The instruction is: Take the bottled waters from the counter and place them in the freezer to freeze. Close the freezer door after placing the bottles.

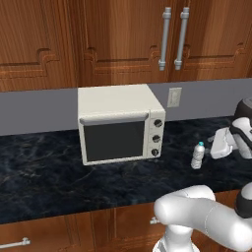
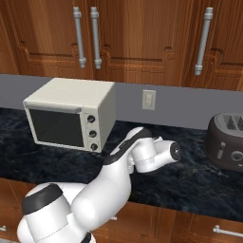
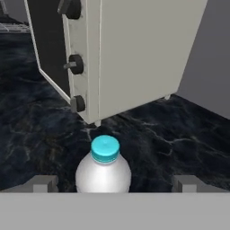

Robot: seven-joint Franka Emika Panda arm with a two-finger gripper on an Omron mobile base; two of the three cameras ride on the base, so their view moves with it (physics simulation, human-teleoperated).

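One bottled water [image 1: 198, 155], clear and ribbed with a teal cap, stands upright on the black marble counter [image 1: 49, 167], just right of the toaster oven. My gripper [image 1: 213, 147] hovers close to its right, level with the bottle. In the hand view the bottle [image 3: 104, 165] stands between my two fingertips [image 3: 42, 183], which are spread wide on either side without touching it; the gripper [image 3: 116, 184] is open. In the right base view my arm covers the bottle. The freezer and the freezer door are out of view.
A cream toaster oven [image 1: 120, 123] with three dark knobs sits against the grey backsplash, a short way left of the bottle. A dark toaster [image 2: 228, 140] stands further right on the counter. Brown wall cabinets [image 1: 123, 34] hang above.
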